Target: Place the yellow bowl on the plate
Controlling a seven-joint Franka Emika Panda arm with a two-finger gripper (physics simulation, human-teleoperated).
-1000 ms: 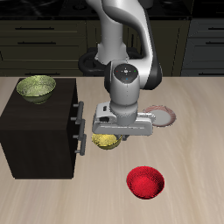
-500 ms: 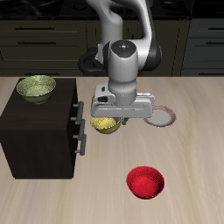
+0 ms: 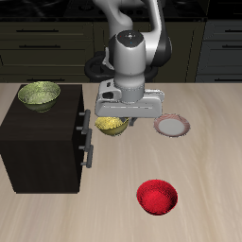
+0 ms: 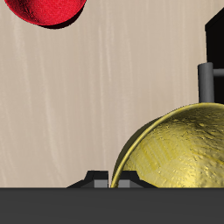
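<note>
My gripper [image 3: 115, 119] is shut on the rim of the yellow bowl [image 3: 111, 126] and holds it above the table, close to the dark cabinet's front. In the wrist view the bowl's speckled golden inside [image 4: 179, 153] fills much of the frame, with the gripper [image 4: 109, 178] at its rim. The plate [image 3: 173, 125], pale with a pinkish-red rim, lies on the table beside the gripper, a short way from the bowl. The plate is out of the wrist view.
A dark cabinet [image 3: 38, 142] with handles [image 4: 206, 83] stands right beside the held bowl; an olive-green patterned bowl [image 3: 40, 95] sits on top of it. A red bowl [image 3: 157, 197] [image 4: 48, 10] lies nearer the table's front edge.
The gripper has risen with the yellow bowl in it, lifting the bowl off the table. The plate and the red bowl have not moved.
</note>
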